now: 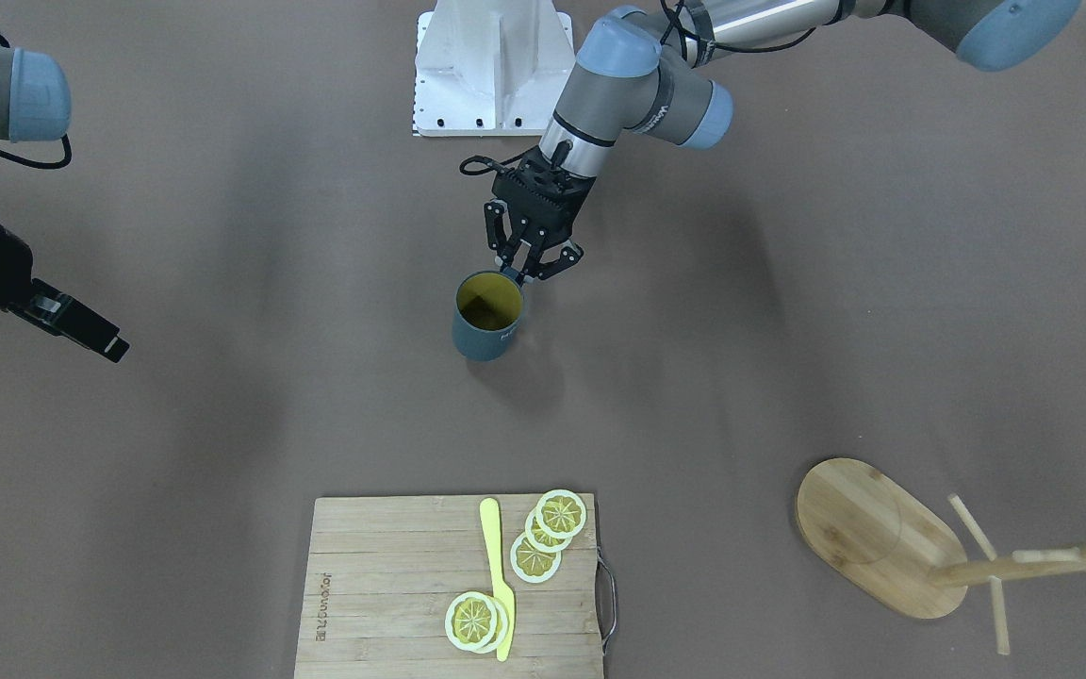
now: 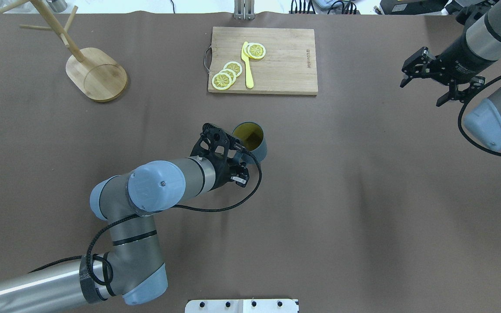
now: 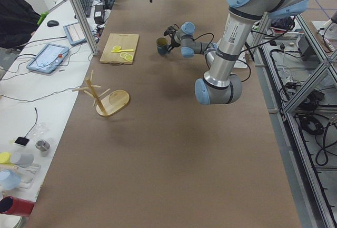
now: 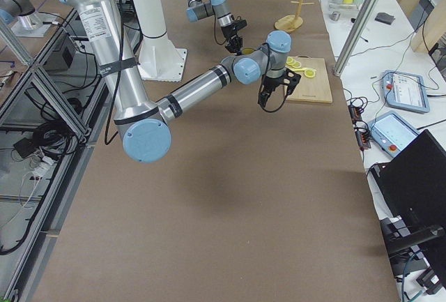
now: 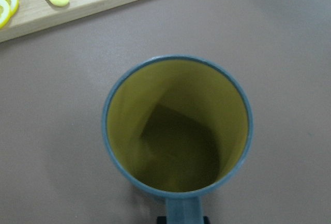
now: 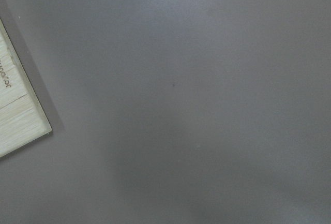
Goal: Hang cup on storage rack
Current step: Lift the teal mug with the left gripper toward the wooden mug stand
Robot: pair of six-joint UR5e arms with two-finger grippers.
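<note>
The slate-blue cup (image 1: 486, 325) with a yellow-olive inside stands upright near the table's middle. It also shows in the overhead view (image 2: 252, 139) and fills the left wrist view (image 5: 178, 125). My left gripper (image 1: 519, 274) is shut on the cup's handle (image 5: 182, 211) on the robot's side. I cannot tell whether the cup rests on the table or is just above it. The bamboo storage rack (image 2: 96, 74) stands at the far left of the overhead view, well away from the cup. Its base (image 1: 873, 538) also shows in the front view. My right gripper (image 2: 421, 93) is open and empty over the table's right side.
A slatted wooden cutting board (image 2: 276, 65) with lemon slices (image 2: 226, 74) and a yellow knife (image 2: 247, 65) lies at the far edge, beyond the cup. Its corner shows in the right wrist view (image 6: 15, 115). A white mount plate (image 1: 494, 66) sits at the robot's base.
</note>
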